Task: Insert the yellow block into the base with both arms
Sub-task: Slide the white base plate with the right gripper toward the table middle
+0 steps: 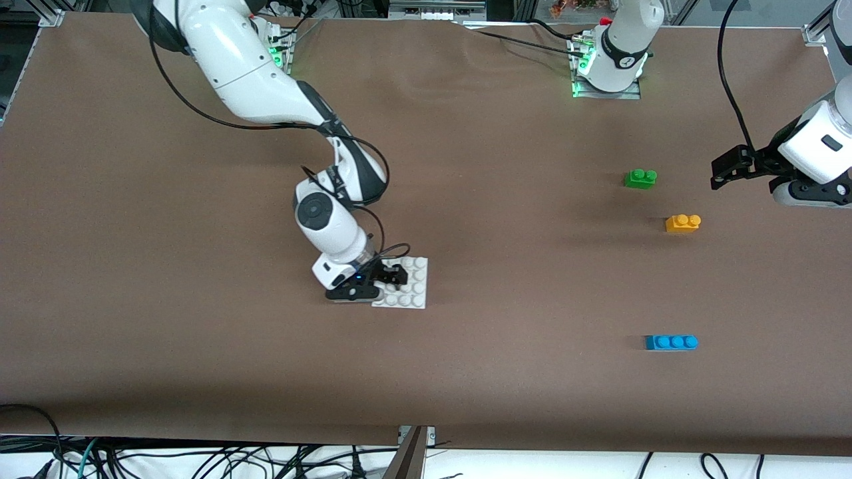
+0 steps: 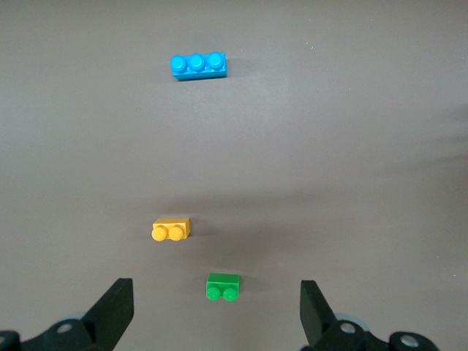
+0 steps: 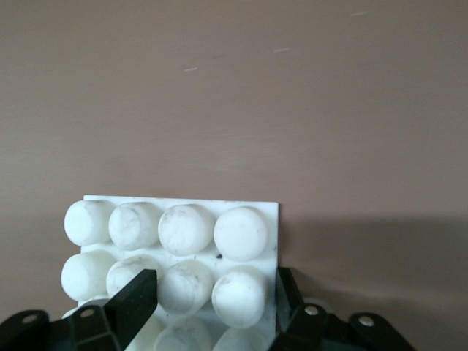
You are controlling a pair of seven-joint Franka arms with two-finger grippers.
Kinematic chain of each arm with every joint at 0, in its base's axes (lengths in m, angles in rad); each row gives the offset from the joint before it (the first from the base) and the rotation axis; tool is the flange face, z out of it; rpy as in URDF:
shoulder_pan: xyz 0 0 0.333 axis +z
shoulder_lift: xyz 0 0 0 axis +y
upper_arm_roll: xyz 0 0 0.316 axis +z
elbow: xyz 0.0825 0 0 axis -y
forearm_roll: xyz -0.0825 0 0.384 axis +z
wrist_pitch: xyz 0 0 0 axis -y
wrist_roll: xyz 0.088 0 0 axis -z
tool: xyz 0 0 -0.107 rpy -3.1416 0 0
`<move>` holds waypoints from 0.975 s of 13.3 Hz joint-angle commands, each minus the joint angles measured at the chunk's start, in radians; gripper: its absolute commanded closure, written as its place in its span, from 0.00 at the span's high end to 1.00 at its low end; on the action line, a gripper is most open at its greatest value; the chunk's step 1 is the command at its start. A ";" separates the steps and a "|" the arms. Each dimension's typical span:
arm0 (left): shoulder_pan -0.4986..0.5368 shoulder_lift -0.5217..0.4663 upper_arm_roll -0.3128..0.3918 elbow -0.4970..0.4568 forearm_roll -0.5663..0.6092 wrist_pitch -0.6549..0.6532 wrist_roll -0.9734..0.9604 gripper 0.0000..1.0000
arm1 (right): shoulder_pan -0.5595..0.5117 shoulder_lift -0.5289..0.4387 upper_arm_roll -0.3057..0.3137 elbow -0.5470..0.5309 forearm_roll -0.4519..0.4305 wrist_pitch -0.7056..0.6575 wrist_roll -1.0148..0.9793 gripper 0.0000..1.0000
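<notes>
Front view: right gripper jaws pinch the base, left gripper jaws spread, yellow block untouched on the worktop.

Orange-yellow block, green brick, blue brick, white studded base, brown table, white arms with black cables

The front view looks down from high across the table, facing both arm bases along its top edge, and takes in the whole brown surface. The left wrist view looks from above, well off the table, over the yellow block, green brick and blue brick, all also seen in the front view toward the left arm's end. The right wrist view sits very close to the base, which fills the left and middle of its lower half.
</notes>
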 commanded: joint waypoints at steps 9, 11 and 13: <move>0.005 0.006 -0.001 0.023 -0.014 -0.020 0.015 1.00 | 0.227 0.220 -0.016 0.257 0.002 0.057 0.154 0.43; 0.005 0.008 0.001 0.023 -0.014 -0.020 0.015 1.00 | 0.216 0.220 -0.019 0.253 0.003 0.057 0.156 0.47; 0.005 0.008 0.001 0.023 -0.014 -0.020 0.015 1.00 | 0.196 0.219 -0.021 0.257 0.007 0.057 0.153 0.78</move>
